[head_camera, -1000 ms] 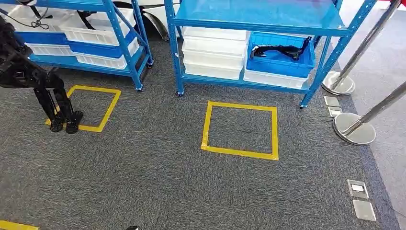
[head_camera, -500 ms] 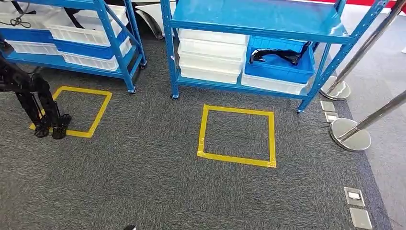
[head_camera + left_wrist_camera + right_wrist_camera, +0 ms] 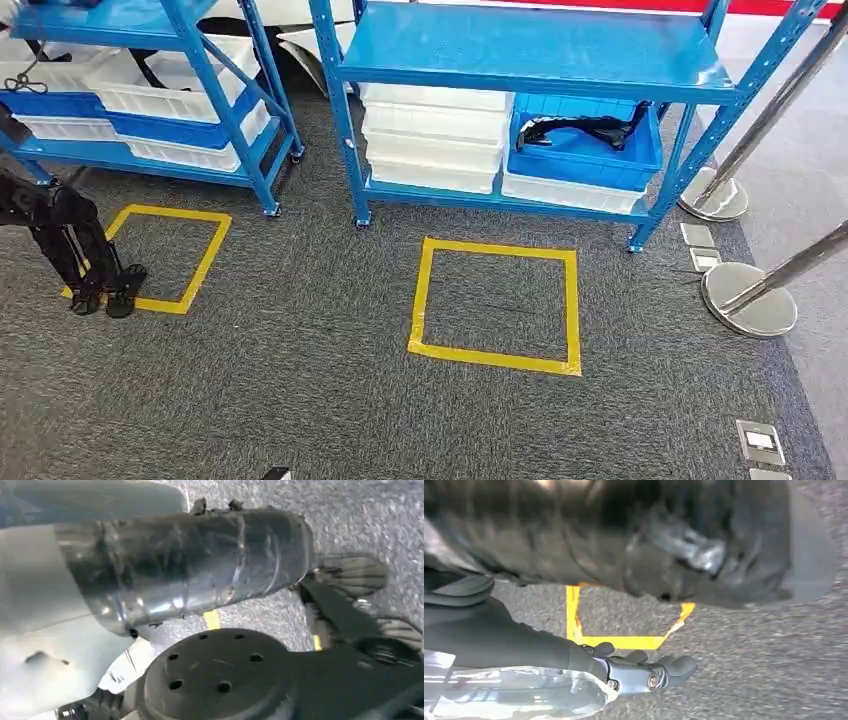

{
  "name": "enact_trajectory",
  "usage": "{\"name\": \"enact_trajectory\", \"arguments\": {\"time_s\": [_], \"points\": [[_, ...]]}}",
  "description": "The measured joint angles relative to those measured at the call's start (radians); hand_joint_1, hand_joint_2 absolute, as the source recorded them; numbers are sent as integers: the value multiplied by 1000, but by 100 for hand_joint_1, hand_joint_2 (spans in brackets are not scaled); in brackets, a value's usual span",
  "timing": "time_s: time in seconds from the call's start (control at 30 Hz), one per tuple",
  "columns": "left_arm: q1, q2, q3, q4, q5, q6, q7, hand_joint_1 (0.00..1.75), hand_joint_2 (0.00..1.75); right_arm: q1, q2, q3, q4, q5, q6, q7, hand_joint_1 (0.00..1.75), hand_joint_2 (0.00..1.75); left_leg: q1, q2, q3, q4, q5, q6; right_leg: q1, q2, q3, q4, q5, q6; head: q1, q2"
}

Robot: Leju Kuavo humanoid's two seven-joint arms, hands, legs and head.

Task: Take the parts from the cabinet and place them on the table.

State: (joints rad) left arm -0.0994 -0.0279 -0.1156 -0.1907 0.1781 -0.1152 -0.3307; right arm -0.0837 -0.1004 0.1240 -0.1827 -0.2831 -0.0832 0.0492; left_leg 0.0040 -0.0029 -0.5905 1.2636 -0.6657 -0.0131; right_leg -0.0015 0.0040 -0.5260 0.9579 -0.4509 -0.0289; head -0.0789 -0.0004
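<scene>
Locate the black part in the blue bin on the lower shelf of the cabinet, at the cabinet's right end, just beside the stack of white bins at its left end. Note the long axis: laid side to side along the bin, roughly parallel to the cabinet's front edge, with the bin's open top under the upper shelf.

Find the yellow taped square on the carpet directly in front of the cabinet (apparently the standing mark for the pick). Treat the part as ahead of, and well apart from, both hands. No reach is possible from here.

Check the right hand: hanging low over the carpet near a yellow tape corner, fingers loosely extended and spread, holding nothing. Regard the state of the left hand as impossible to tell, since the left wrist view is blurred and crowded with the robot's own body.

Judge the right hand the nearer one, given the part's place toward the cabinet's right end. Expect a forward reach under the upper shelf, with the fingers closing across the part's long axis.
</scene>
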Motion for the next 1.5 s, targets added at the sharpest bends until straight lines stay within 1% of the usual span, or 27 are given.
{"name": "enact_trajectory", "arguments": {"time_s": [0.07, 0.1, 0.2, 0.23, 0.27, 0.3, 0.37, 0.43, 0.5, 0.53, 0.6, 0.63, 0.7, 0.73, 0.8, 0.83, 0.9, 1.03, 1.07, 1.1, 1.2, 1.23, 1.27, 1.33, 1.4, 1.43, 1.5], "points": [[7, 10, 0, 0, 0, 0, 0, 0, 0, 0, 2, 0, 0, 0, 0, 0, 0, 0, 0, 0, -42, -9, -47, 1, 0, 6, 30, 0, -24, 0, 0, 0], [11, 13, 0, 0, 0, 0, 0, 0, 0, 4, 2, 0, 0, 0, 0, 0, 0, 0, 0, 0, -44, -55, -21, 3, 0, 9, 50, 0, -39, 2, 0, 0], [19, 16, 0, 2, 0, 0, 1, 0, 0, 2, 4, 0, 2, 0, 0, 0, 0, 0, -5, -5, -51, -243, 217, 17, 4, 15, 88, 8, -80, 11, 1, 0], [17, 16, 0, 2, 0, 0, 3, 0, 0, -1, 5, 0, 2, 0, 0, 0, 0, 0, -7, -9, -50, -227, 169, 21, 5, 26, 81, 7, -97, 21, -2, 0], [17, 16, 0, 2, 0, 1, 0, 0, 0, -3, 4, 0, 1, 0, 0, 1, 0, 0, -8, -14, -36, -233, 187, 28, 6, 24, 98, -1, -115, 28, 0, 0], [17, 16, 0, 2, 0, 1, -3, 0, 0, -1, 7, 1, 1, 0, 1, 0, 0, 0, -6, -14, -27, -248, 198, 35, 7, 25, 118, 24, -103, 31, 0, 0], [12, 16, 0, 1, 0, 0, -2, 0, 0, -3, 3, 1, 0, 0, 1, 0, 0, 0, 4, -4, 1, -250, 225, 47, 10, 20, 119, 37, -117, 40, 0, 0], [5, 10, 0, 1, 0, 1, 0, 0, 0, -8, 2, 1, 0, 0, 1, 0, 0, 0, 4, -3, 14, -250, 211, 55, 4, 6, 47, 162, -137, 54, 8, 0], [4, 0, 0, 1, 0, 1, 0, 0, 0, -8, 1, 1, 0, 0, 1, 0, 0, 0, 4, -4, 24, -250, 194, 56, -3, 3, -57, 292, -208, 67, 7, 0], [5, -3, 0, 1, 0, 1, 0, 0, 0, -7, 2, 1, 0, 0, 1, 0, 0, 0, 4, -5, 34, -250, 183, 55, -6, 2, -90, 314, -229, 69, 7, 0], [10, -6, 0, 1, 0, 1, -2, 0, 0, 0, 2, 1, 0, 0, 1, 0, 0, 0, 4, -10, 65, -250, 160, 52, -8, -1, -102, 252, -191, 65, 7, 0], [10, -7, 0, 1, 0, 1, -2, 0, 0, 2, 1, 1, 0, 0, 1, 0, 0, 0, 4, -11, 83, -251, 147, 49, -8, -1, -93, 182, -138, 61, 7, 0], [11, -7, 0, 3, 0, 1, 0, 0, 0, 7, -2, 1, 4, 0, 1, 0, 0, 0, 5, -10, 97, -255, 126, 42, -2, -6, -84, 67, 23, 44, 6, 0], [9, -7, 0, 3, 0, 1, 3, 0, 0, 5, 2, 2, 5, 1, 1, 0, 0, 0, 3, -15, 114, -262, 122, 34, 7, -9, -97, 70, -44, 39, 10, 0], [6, -8, 0, 3, 0, 0, -1, 0, 0, 4, -3, 1, 4, 0, 1, 0, 0, 0, 0, -14, 131, -258, 117, 23, 6, -2, -74, 48, 5, 25, 8, 0], [10, -7, 0, 3, 0, 1, 0, 0, 0, 6, -3, 1, 5, 0, 1, 2, 0, 0, -1, -14, 137, -258, 124, 16, 5, -4, -60, 44, 0, 20, 11, 0], [10, -8, 0, 3, 0, 1, -3, 0, 0, 5, -1, 1, 5, 0, 1, 0, 0, 0, -2, -11, 125, -212, 122, 8, 0, -3, -22, 21, 2, 14, 8, 0], [3, 7, 0, 3, 3, 0, 6, 0, 0, -1, 0, 1, 5, 5, 1, -1, 0, 0, -1, -10, -50, 26, 20, 1, 1, -1, 7, 10, -19, 1, 7, 0], [5, 10, 0, 3, 4, -1, 7, 0, 0, -1, 1, 1, 5, 8, 1, -2, 0, 0, -1, -10, -67, 25, 28, 2, 2, 1, 15, 10, -26, 0, 7, 0], [7, 11, 0, 4, 5, -1, 8, 0, 0, -1, 2, 1, 5, 10, 1, -2, 0, 0, -2, -10, -66, -9, 64, 4, 3, 3, 26, 10, -34, 1, 7, 0], [10, 13, 0, 4, 6, 0, 8, 0, 0, 3, 2, 2, 5, 10, 1, -2, 0, 0, -9, -10, -1, -243, 251, 28, 5, 4, 50, 10, -59, 5, 8, 0], [8, 13, 0, 5, 6, 0, 11, 0, 0, 1, 5, 2, 5, 10, 1, -2, 0, 0, -14, -10, 0, -239, 171, 29, 10, 9, 61, 16, -66, 13, 11, 0], [5, 14, 0, 5, 6, 0, 11, 0, 0, -4, 4, 1, 4, 10, 1, -2, 0, 0, -15, -16, 3, -242, 144, 31, 9, 9, 57, 17, -74, 20, 6, 0], [11, 14, 0, 5, 6, 0, 10, 0, 0, -3, 5, 2, 4, 10, 1, -2, 0, 0, -13, -15, 16, -250, 190, 36, 10, 9, 62, 13, -90, 27, 8, 0], [11, 14, 0, 5, 6, -2, 9, 0, 0, -1, 5, 2, 3, 10, 1, -3, 0, 0, 0, -10, 35, -262, 202, 46, 13, 8, 74, 33, -107, 40, 6, 0], [7, 14, 0, 5, 6, -2, 10, 0, 0, -3, 0, 2, 3, 10, 1, -3, 0, 0, 3, -10, 37, -262, 199, 50, 12, 6, 46, 85, -134, 47, 8, 0], [4, 5, 0, 5, 6, -2, 11, 0, 0, -6, -1, 2, 3, 10, 1, -3, 0, 0, 4, -10, 38, -262, 192, 52, 1, 3, -57, 254, -200, 59, 7, 0]]}}
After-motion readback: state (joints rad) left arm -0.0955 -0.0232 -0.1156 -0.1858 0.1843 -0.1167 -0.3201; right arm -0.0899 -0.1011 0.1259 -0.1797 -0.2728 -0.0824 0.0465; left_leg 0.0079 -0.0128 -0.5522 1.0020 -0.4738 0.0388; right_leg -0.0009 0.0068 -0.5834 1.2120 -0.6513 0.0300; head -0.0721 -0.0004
